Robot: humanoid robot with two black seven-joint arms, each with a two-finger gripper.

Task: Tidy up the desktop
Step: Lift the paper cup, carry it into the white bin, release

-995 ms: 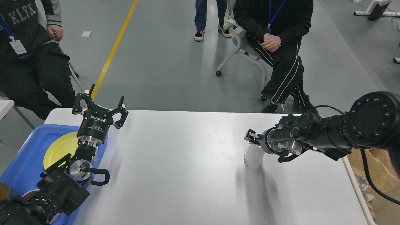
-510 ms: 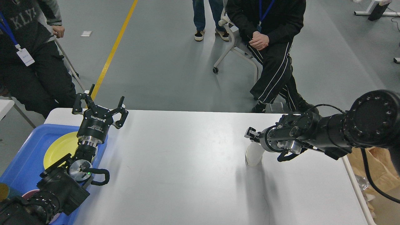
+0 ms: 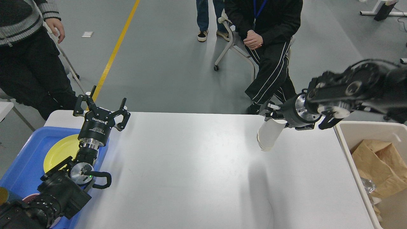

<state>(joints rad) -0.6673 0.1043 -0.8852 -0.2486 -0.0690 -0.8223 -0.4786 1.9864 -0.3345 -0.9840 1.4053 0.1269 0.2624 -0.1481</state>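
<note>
The white desktop (image 3: 197,171) fills the lower middle of the head view. My right gripper (image 3: 272,117) is shut on the top of a white paper cup (image 3: 268,136), which hangs tilted above the desktop's far right part with its shadow below it. My left gripper (image 3: 103,106) stands open and empty over the far left corner, above the edge of the blue tray (image 3: 22,162).
The blue tray holds a yellow plate (image 3: 60,149) and other dishes at its near end. A beige bin (image 3: 349,149) with crumpled brown paper (image 3: 378,165) stands off the right edge. A seated person (image 3: 270,47) and a standing person (image 3: 28,60) are beyond the desktop.
My right arm has lifted the paper cup off the desktop, straight up. The left arm has stayed still.
</note>
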